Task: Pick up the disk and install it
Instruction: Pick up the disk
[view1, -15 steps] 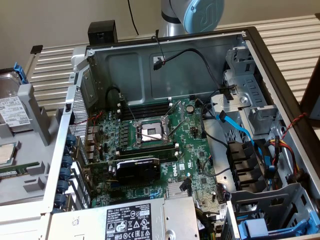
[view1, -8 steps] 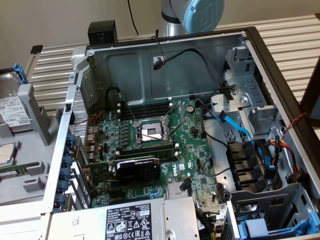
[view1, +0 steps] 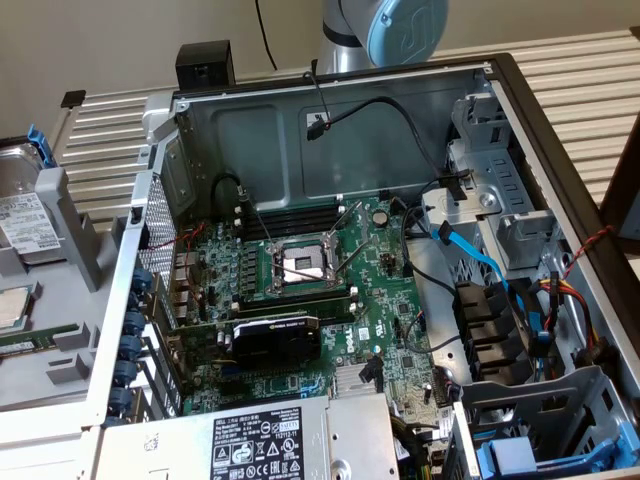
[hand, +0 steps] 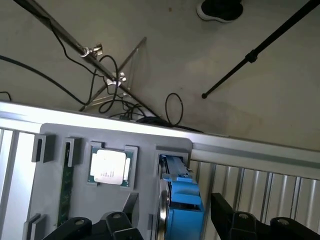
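- Tool (hand: 172, 222): spread, one black finger (hand: 117, 225) on each side of the disk (hand: 164, 200), a gap showing on both sides. It is not pinching anything.
- Disk sits outside the computer case, on edge in a slot of the grey holder (hand: 55, 135), on the slatted counter (hand: 260, 190) at the exterior view's left.
- Handling, my read: a metal drive, so stiff and fairly heavy for its size. The bare metal faces look smooth and could slip. It is shock-sensitive, so no knocks or drops.
- Where to hold, my read: across the two broad flat faces, near the middle so it doesn't swing. The blue carrier frame (hand: 184, 200) is plastic clip-work and likely flexes, a poorer place to squeeze.
- Pose: thin edge faces the wrist camera, blue frame on the exposed edge, broad faces turned toward the fingers.
- Long axis: runs along the slot, away from the tool toward the holder's far rim and crosswise to the line between the fingers.
- Processor chip (hand: 110, 167) lies flat in its own pocket in the same holder, near the disk but apart from it.
- Farther off, the case (view1: 330, 110) lies open with its motherboard (view1: 320, 290) exposed. The arm (view1: 385, 30) rises behind it.
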